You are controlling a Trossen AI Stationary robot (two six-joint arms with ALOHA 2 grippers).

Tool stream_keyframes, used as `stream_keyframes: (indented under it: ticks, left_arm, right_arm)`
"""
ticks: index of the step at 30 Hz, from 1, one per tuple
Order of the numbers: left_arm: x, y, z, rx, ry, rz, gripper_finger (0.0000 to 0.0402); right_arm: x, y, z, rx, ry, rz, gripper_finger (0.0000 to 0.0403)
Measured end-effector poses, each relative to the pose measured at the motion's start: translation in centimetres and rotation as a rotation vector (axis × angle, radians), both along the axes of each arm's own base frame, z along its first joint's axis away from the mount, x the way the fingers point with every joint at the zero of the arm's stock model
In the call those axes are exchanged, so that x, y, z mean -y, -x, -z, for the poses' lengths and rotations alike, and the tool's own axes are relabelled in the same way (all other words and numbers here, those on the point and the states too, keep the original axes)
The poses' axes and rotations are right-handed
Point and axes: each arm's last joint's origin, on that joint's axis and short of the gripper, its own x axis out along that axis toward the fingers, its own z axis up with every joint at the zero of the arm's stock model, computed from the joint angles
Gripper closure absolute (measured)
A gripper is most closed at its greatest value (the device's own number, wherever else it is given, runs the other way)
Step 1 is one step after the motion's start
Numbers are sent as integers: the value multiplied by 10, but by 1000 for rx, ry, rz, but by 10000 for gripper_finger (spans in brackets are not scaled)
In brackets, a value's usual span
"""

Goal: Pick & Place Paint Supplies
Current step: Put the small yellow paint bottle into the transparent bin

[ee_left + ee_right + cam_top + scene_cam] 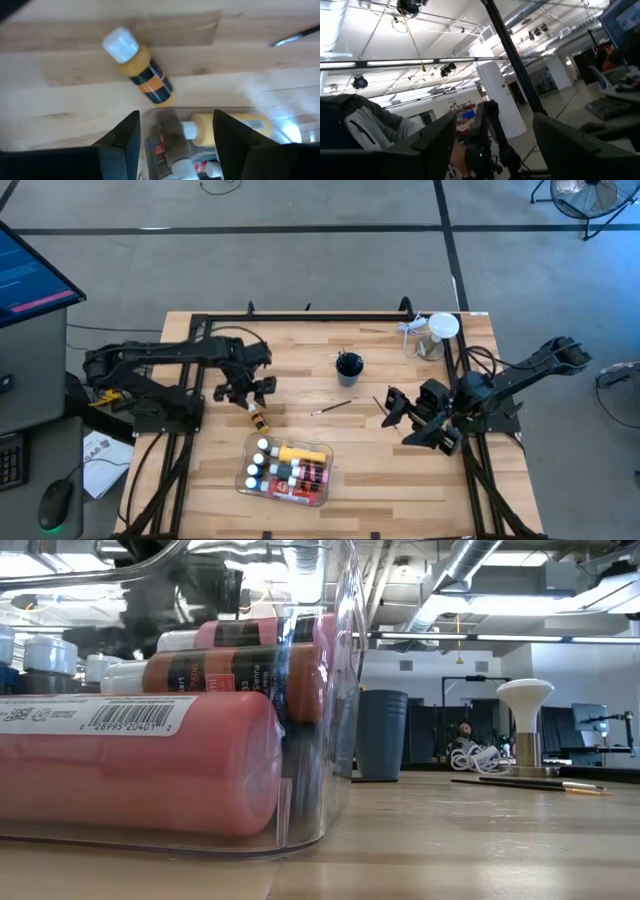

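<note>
One clear bin (318,470) sits near the table's front edge, approx. centre, packed w/ paint supplies: a bigger yellow bottle (304,453), a row of white-capped small bottles (257,466) and red/brown tubes (300,477). Low view shows a pink-red tube (140,765) lying at the bin's bottom w/ a brown tube (235,680) stacked above. A dark cup (348,366) stands mid-table; a clear jar w/ white lid (440,330) is at the far right corner. Bare wood stays open between bin, cup and both arms; two thin brushes lie there. A yellow-orange small bottle (258,418) w/ white cap lies on its side just behind the bin. Left gripper (246,390) hovers right above it, fingers (125,137) partly open, holding nothing. Right gripper (392,408) waits at the right side, fingers apart, empty.
</note>
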Motion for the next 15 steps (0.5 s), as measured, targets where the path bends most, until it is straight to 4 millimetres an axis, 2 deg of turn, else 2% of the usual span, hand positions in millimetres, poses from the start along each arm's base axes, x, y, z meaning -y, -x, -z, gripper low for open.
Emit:
stream_keyframes:
  ticks: [9,15]
  left_arm:
    - [7,15,36,-99,44,-70,241]
    - [8,18,55,-76,45,-118,242]
  right_arm:
    - [8,-2,-2,42,29,59,148]
    - [10,-3,-2,31,6,55,148]
